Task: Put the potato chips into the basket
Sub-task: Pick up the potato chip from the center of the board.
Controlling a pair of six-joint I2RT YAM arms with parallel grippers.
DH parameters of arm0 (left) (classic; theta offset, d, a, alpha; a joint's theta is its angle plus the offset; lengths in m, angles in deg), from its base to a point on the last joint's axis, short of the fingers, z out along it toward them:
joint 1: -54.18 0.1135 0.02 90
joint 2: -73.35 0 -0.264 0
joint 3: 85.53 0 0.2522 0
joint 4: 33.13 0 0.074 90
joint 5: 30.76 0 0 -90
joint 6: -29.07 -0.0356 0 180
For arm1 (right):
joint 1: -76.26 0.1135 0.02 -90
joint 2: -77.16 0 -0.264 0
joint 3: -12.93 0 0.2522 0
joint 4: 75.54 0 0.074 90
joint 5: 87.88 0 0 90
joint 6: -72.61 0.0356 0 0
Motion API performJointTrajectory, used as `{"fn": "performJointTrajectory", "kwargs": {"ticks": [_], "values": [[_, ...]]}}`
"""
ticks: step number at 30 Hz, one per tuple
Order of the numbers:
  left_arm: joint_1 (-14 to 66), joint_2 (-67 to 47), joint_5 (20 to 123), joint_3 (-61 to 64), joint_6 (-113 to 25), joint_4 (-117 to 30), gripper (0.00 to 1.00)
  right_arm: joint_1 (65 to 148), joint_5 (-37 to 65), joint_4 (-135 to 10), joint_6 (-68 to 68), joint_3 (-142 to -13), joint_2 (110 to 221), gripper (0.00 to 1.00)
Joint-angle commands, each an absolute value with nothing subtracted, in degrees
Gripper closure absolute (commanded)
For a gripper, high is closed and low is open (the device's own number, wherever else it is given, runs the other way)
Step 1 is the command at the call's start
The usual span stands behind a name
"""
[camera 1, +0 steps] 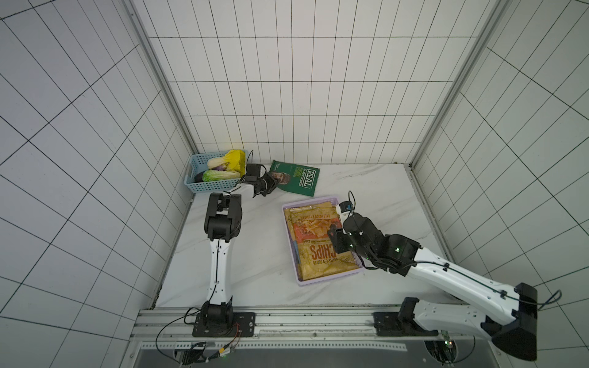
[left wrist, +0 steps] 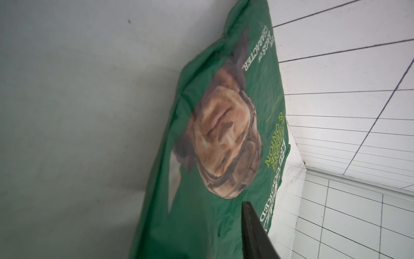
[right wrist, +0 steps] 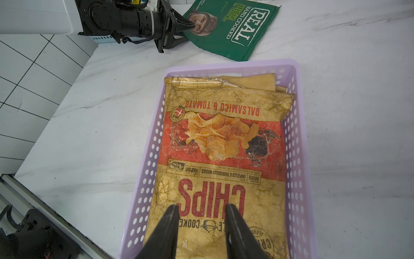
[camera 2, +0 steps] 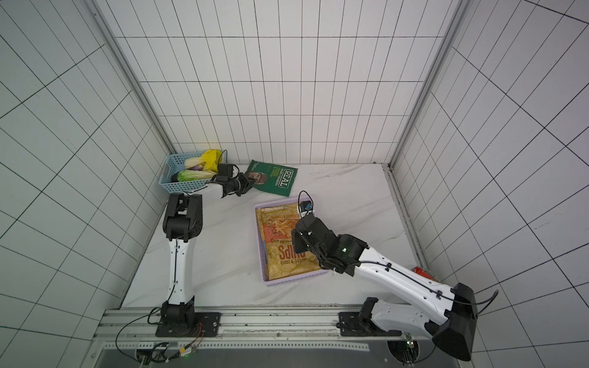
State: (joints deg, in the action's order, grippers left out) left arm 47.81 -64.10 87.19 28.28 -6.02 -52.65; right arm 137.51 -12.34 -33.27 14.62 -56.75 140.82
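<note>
The dark green "REAL" bag (camera 1: 298,180) lies on the marble table (camera 1: 248,255) near the back wall, outside the lilac basket (camera 1: 288,248). Its near edge is close to the basket's far rim but does not touch it. The left gripper (right wrist: 188,32) is at the bag's left edge, just beside the blue basket (camera 1: 199,188) with the toy vegetables (camera 1: 220,175). One finger lies over the printed face and the other is at the border below. The claw is closing but not yet clenched on the bag.

Inside the lilac basket a tan "CHIPS" bag (right wrist: 224,139) lies flat on top and fills it almost from wall to wall. A corner of another tan bag (right wrist: 257,80) shows under it at the far end. The right gripper (right wrist: 202,215) hangs over the near end of this bag, released, with nothing between its fingers.

Bare table is on both long sides of the lilac basket, and there is a narrow strip between it and the green bag.
</note>
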Motion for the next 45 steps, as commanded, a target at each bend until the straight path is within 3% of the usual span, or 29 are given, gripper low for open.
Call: {"fn": "performJointTrajectory", "kwargs": {"ticks": [1,8,26,45], "values": [[47.7,-64.4,87.1,28.7,-6.2,-50.2,0.83,138.2,-12.9,-31.8,15.2,-56.9,141.2,0.62],[47.6,-63.0,89.4,31.2,-10.5,-51.8,1.00,138.7,-12.7,-31.8,16.0,-56.5,140.5,0.62],[47.7,-58.7,92.2,37.8,-17.6,-58.6,1.00,139.4,-13.8,-31.9,15.7,-55.9,139.1,0.62],[46.5,-58.1,97.1,54.2,-24.4,-67.8,1.00,139.4,-15.2,-31.4,15.3,-54.8,137.1,0.62]]}}
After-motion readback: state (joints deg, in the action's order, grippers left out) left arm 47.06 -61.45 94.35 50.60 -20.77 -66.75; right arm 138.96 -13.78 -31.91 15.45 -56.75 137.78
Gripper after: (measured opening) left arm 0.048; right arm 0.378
